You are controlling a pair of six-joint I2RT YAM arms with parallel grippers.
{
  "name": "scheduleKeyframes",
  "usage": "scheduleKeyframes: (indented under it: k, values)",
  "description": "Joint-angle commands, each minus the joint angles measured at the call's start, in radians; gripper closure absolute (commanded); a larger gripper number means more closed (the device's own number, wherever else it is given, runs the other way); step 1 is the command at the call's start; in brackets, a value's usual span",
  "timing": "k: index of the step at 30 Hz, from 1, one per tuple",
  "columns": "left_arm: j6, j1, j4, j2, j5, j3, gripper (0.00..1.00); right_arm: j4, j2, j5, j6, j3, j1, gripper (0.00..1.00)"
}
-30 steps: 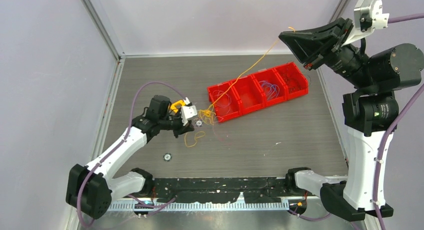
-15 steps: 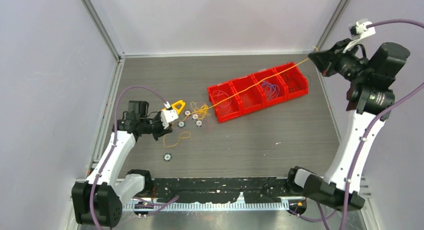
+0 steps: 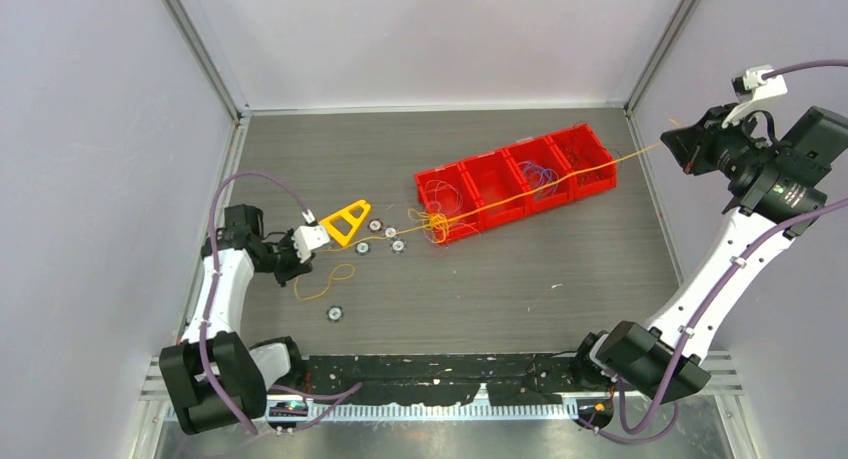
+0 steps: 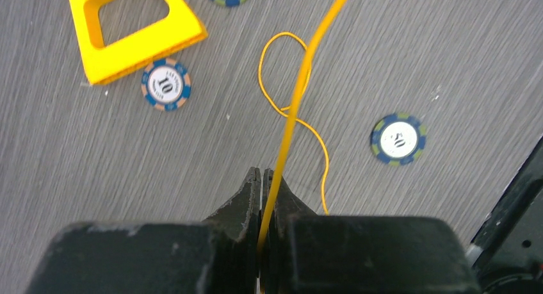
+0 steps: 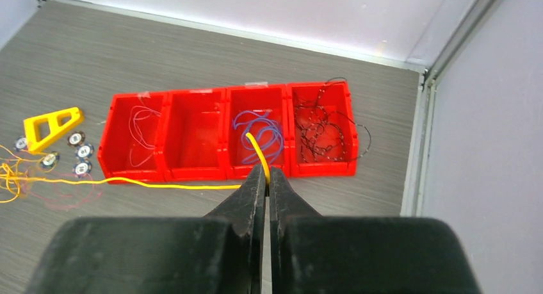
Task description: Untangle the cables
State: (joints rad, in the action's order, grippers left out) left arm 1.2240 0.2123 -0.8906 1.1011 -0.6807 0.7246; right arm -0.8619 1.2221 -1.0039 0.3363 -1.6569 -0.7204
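A single cord-thick yellow cable runs taut across the table, a dark grey surface with a fine wood-grain texture. The left gripper, at nine o'clock on the table, has its matte black jaws pinched shut on one stretch of this cable. The left wrist view shows the strand coming out between the pressed-together tips. The right gripper, out at two o'clock, is likewise clamped on the far end, with a short stub curling past its tips. Between them the cable crosses a glossy red plastic bin, one long tray split into four square compartments, lying toward one o'clock of the table's centre. At the bin's eight o'clock corner the cable passes through a knot of looped yellow-orange strands. A slack loop lies on the table at four o'clock of the left gripper. Other cables sit sorted in the bin. Seen from the right wrist, the nine o'clock compartment holds pale pink wires, the third along holds blue-purple wires, and the three o'clock one holds black wires that spill over its rim. A faint reddish wire lies on the table beside the knot. Five round, flat poker chips with striped edges are in the overhead view. Four are clustered between the knot and a hollow yellow triangular frame, and one chip lies alone at six o'clock of them.
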Motion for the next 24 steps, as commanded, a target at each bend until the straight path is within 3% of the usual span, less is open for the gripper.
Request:
scheduleKeyframes:
  k: [1, 7, 11, 17, 24]
  values:
    - [0.151, 0.075, -0.059, 0.032, 0.018, 0.046, 1.0, -0.067, 0.005, 0.005, 0.154, -0.036, -0.035, 0.95]
    - [0.192, 0.102, -0.049, 0.063, 0.029, 0.053, 1.0, -0.181, 0.019, 0.003, 0.287, -0.049, -0.043, 0.95]
    - [0.187, 0.145, 0.005, 0.085, 0.042, 0.069, 1.0, -0.223, 0.032, 0.089, 0.386, -0.028, -0.058, 0.95]
    - [0.321, 0.271, -0.044, 0.19, 0.067, 0.135, 1.0, -0.29, 0.08, 0.11, 0.52, -0.038, -0.137, 0.95]
    - [0.458, 0.353, -0.036, 0.207, 0.104, 0.111, 1.0, -0.308, 0.099, 0.145, 0.597, 0.007, -0.15, 0.94]
